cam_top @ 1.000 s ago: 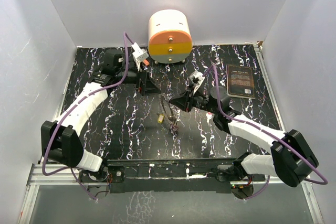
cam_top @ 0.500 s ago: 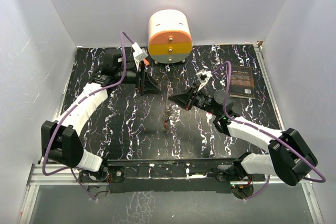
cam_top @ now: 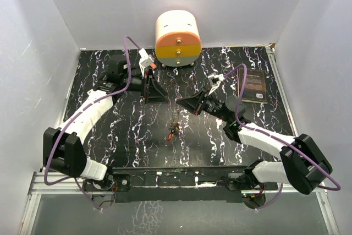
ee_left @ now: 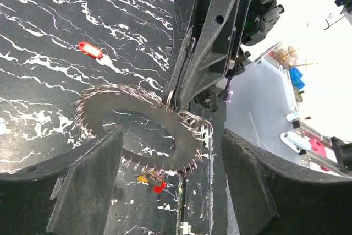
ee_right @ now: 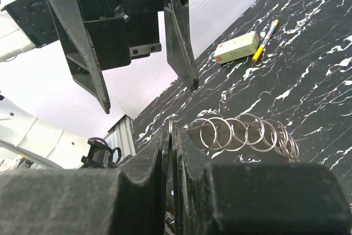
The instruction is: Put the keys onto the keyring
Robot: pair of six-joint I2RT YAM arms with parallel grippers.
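Note:
The keyring [ee_left: 140, 122], an open loop of coiled wire, hangs on edge from my right gripper [ee_right: 171, 136], which is shut on its top rim. In the top view the keyring [cam_top: 175, 126] hangs over the middle of the table, under the right gripper [cam_top: 180, 103]. Red and yellow keys [ee_left: 154, 182] dangle from its lower rim, and another red key [ee_left: 89, 49] lies on the table beyond. My left gripper [ee_left: 171, 136] faces the ring with its jaws open and apart from it; in the top view this left gripper [cam_top: 157, 94] sits just left of the right one.
A cream-and-orange round drawer unit [cam_top: 177, 38] stands at the back centre. A dark book [cam_top: 252, 85] lies at the right. A white box [ee_right: 236, 48] and a marker pen [ee_right: 265, 39] lie near the back left, behind the left arm.
The right gripper has raised the hanging keyring a little higher. The left gripper has moved only a little, and its jaws have narrowed somewhat.

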